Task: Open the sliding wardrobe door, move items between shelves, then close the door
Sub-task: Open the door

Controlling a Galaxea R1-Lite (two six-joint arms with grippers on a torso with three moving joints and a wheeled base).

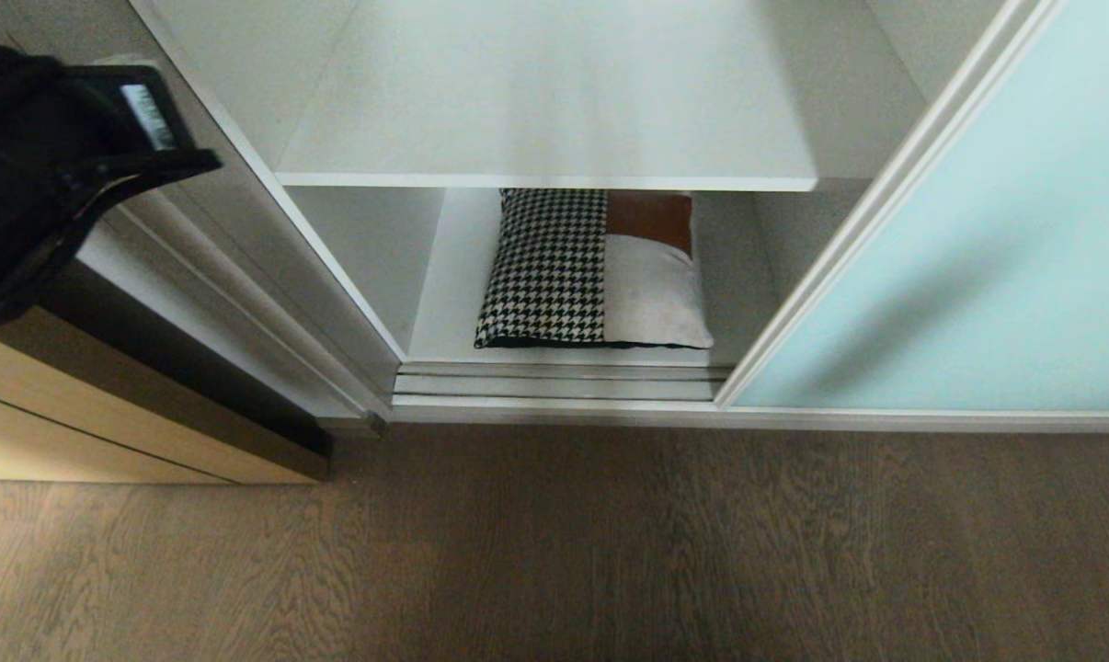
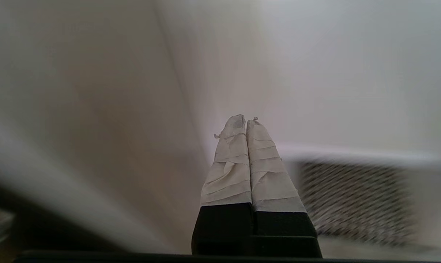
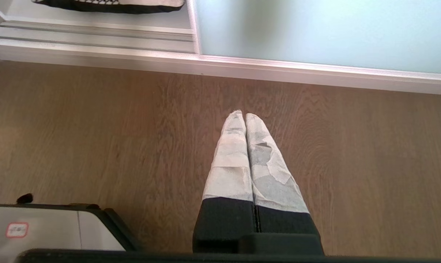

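Observation:
The sliding wardrobe door (image 1: 996,248) stands slid to the right, leaving the wardrobe open. On the lower shelf (image 1: 444,303) lies one item, a cushion (image 1: 591,271) with houndstooth, brown and grey panels. The upper shelf (image 1: 554,101) above it is bare. My left arm (image 1: 49,175) is raised at the far left, outside the wardrobe's left wall. Its gripper (image 2: 246,120) is shut on nothing and points into the opening, with the houndstooth cushion (image 2: 352,197) blurred beside it. My right gripper (image 3: 241,115) hangs shut over the wooden floor, in front of the door (image 3: 315,29).
A tan wooden panel with a dark edge (image 1: 104,414) stands left of the wardrobe. The silver floor track (image 1: 554,382) runs along the wardrobe's front. Brown wooden floor (image 1: 554,552) fills the foreground. A white part of my base (image 3: 41,230) shows near the right gripper.

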